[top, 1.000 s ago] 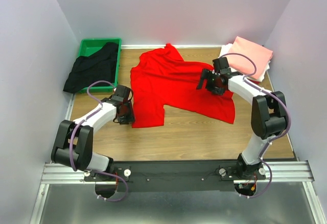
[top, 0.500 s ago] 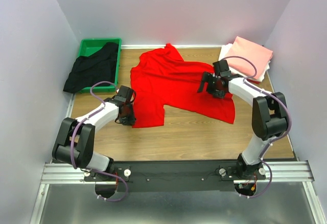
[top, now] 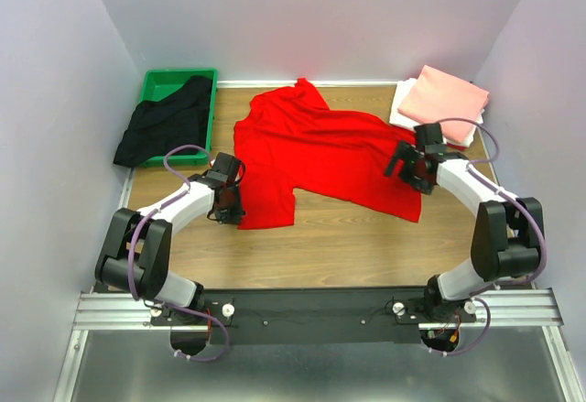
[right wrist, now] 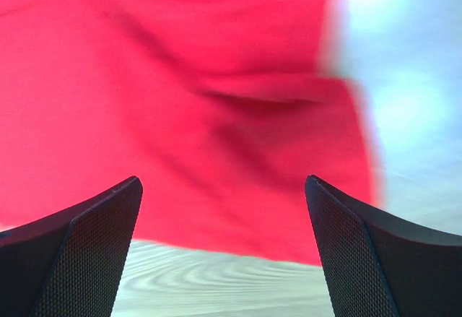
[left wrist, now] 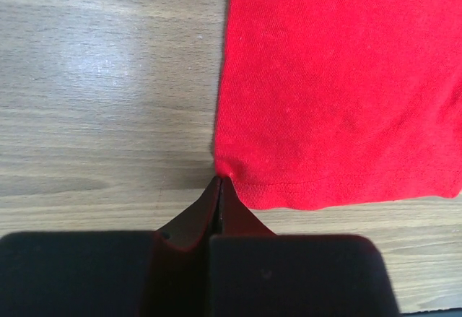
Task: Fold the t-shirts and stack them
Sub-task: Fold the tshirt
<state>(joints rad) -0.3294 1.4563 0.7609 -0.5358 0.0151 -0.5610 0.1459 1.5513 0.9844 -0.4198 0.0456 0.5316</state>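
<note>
Four t-shirts counted. Red t-shirt (top: 311,150) lies spread on the tabletop (top: 348,237). Left pincer (left wrist: 220,181) is pressed together at its hem corner; can't tell if cloth is nipped. Right pincer (right wrist: 222,182) is spread wide over the shirt's opposite edge, wrist view blurred. Beyond the right pincer: salmon-pink t-shirt (top: 444,98) folded atop white t-shirt (top: 401,109), the white mostly hidden. Beyond the left pincer: black t-shirt (top: 169,123), crumpled, spilling over one green tray (top: 157,81).
</note>
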